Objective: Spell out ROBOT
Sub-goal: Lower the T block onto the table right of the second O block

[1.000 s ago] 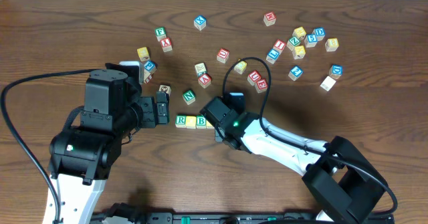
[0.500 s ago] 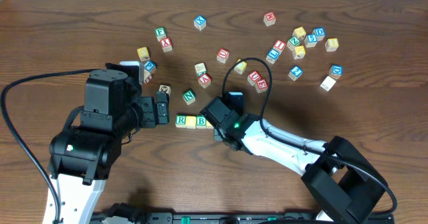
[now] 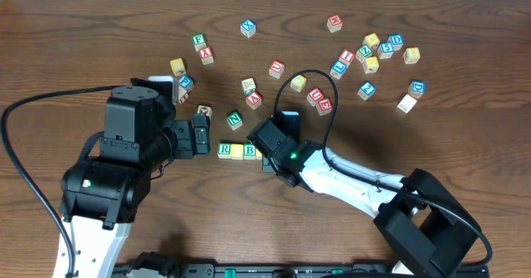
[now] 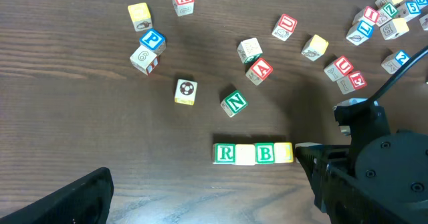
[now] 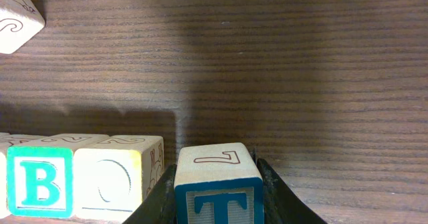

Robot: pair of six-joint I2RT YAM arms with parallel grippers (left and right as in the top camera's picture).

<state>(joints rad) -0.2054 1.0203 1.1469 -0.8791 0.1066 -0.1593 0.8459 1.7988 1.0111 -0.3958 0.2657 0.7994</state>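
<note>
Midway along the tabletop (image 3: 83, 29), toward its near edge, the right gripper (image 5: 217, 196) grasps the T cube (image 5: 215, 164), which the frame cuts off low in the wrist view and the arm hides from overhead. Its letter faces up, just beside the second yellow cube (image 5: 110, 177). The B cube (image 4: 265, 153), first yellow cube (image 4: 245, 154) and R cube (image 4: 225, 153) complete a row parallel to that edge. The left gripper (image 3: 202, 135) hangs released and empty near the R end.
</note>
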